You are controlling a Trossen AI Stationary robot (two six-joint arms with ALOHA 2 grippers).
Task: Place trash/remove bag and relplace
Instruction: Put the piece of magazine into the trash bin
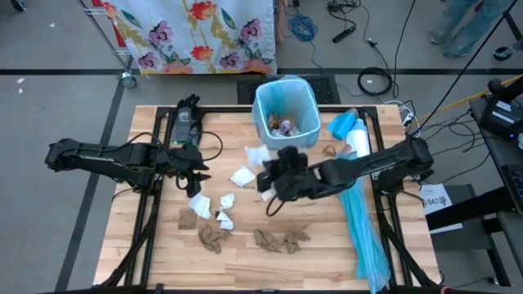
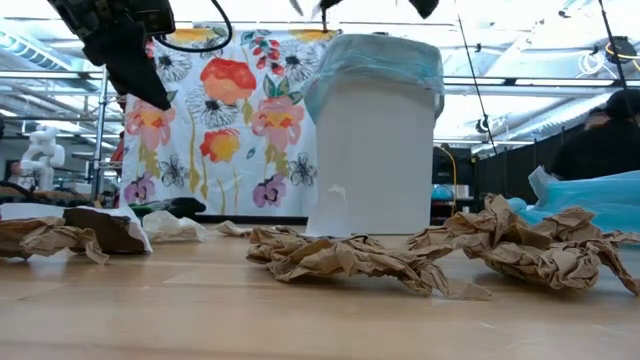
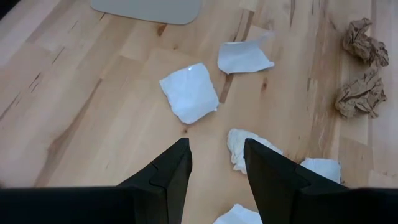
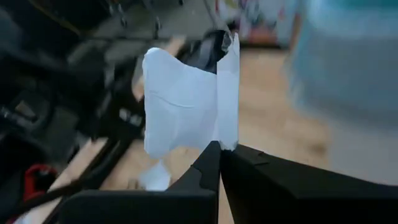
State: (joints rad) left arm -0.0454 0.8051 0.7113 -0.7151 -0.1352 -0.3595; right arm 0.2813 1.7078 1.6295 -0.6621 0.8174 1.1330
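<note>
— While our right gripper (image 4: 219, 149) pinches one white tissue (image 4: 186, 106) that stands upright above its shut tips, how many scraps do we count?

— On the table (image 1: 155, 253), about five brown paper wads (image 1: 280, 240) and some five white pieces (image 1: 243, 176). Our left gripper (image 3: 216, 163) hovers over them, fingers parted. One lined bin (image 1: 286, 110) holds more.

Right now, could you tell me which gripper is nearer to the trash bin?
The right gripper, shut on a white tissue, sits just in front of the trash bin. The left gripper, open, is farther off to its side.
</note>
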